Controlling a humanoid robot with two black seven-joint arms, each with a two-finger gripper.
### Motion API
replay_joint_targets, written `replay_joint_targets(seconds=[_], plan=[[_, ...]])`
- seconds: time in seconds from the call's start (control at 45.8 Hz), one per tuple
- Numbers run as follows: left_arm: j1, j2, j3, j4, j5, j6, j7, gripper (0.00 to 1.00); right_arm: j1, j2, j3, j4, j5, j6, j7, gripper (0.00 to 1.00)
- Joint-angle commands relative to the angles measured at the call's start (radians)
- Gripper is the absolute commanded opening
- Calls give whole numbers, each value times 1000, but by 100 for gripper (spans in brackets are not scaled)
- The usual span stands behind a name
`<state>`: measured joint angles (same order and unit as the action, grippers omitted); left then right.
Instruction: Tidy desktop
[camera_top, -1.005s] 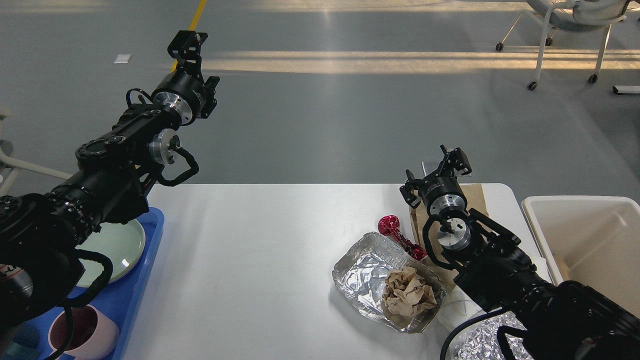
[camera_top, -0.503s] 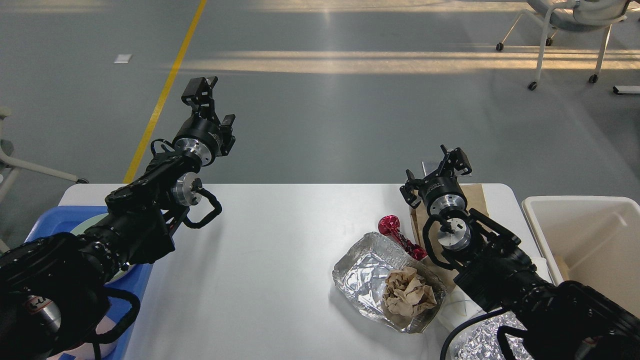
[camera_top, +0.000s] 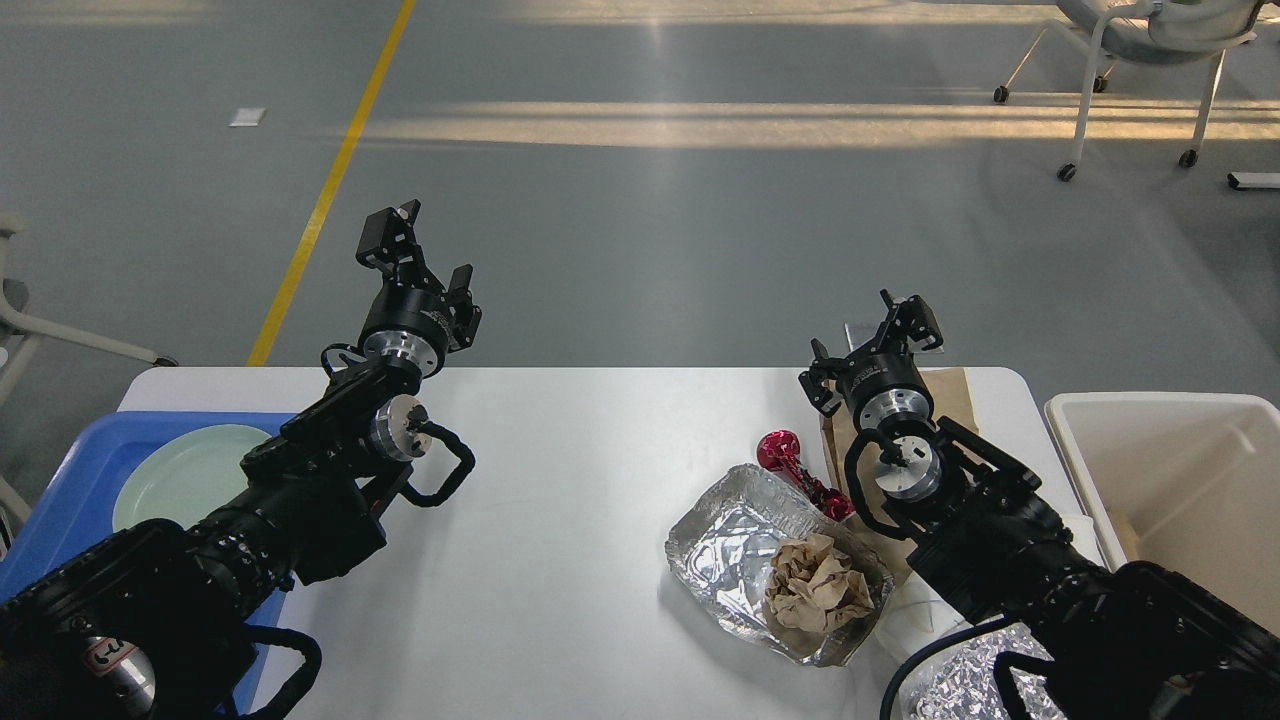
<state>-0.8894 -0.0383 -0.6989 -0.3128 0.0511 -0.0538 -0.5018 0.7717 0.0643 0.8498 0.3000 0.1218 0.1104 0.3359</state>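
Observation:
The white desktop (camera_top: 560, 480) fills the lower part of the head view. On its right half lies a foil tray (camera_top: 725, 545) with a crumpled brown paper ball (camera_top: 815, 585) in it. A shiny red wrapper (camera_top: 790, 465) lies just behind the tray, against a flat brown paper sheet (camera_top: 955, 395). My left gripper (camera_top: 425, 255) hovers open and empty above the desktop's far left edge. My right gripper (camera_top: 865, 325) is raised over the far right edge above the brown paper, jaws apart and holding nothing.
A blue tray (camera_top: 70, 490) with a pale green plate (camera_top: 180, 475) sits at the left edge, partly under my left arm. An off-white bin (camera_top: 1170, 470) stands to the right of the table. Crumpled foil (camera_top: 950, 685) and something white (camera_top: 905, 620) lie under my right arm.
My left arm has come down and a little to the right, still reaching over the blue tray and partly covering the plate. The right arm and the litter have not moved.

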Motion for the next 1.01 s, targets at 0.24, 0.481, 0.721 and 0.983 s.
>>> replay_joint_targets(seconds=[0.24, 0.481, 0.721, 0.983], plan=[[36, -22, -87, 0, -14, -11, -104, 97, 0, 0, 0, -1, -1, 0, 0, 100], [58, -22, -68, -2, -14, -43, -159, 99, 0, 0, 0, -1, -1, 0, 0, 100], [70, -22, -65, -6, -5, -47, -162, 99, 0, -1, 0, -1, -1, 0, 0, 100], [70, -22, -65, -8, -5, -49, -162, 99, 0, -1, 0, -1, -1, 0, 2, 100]])
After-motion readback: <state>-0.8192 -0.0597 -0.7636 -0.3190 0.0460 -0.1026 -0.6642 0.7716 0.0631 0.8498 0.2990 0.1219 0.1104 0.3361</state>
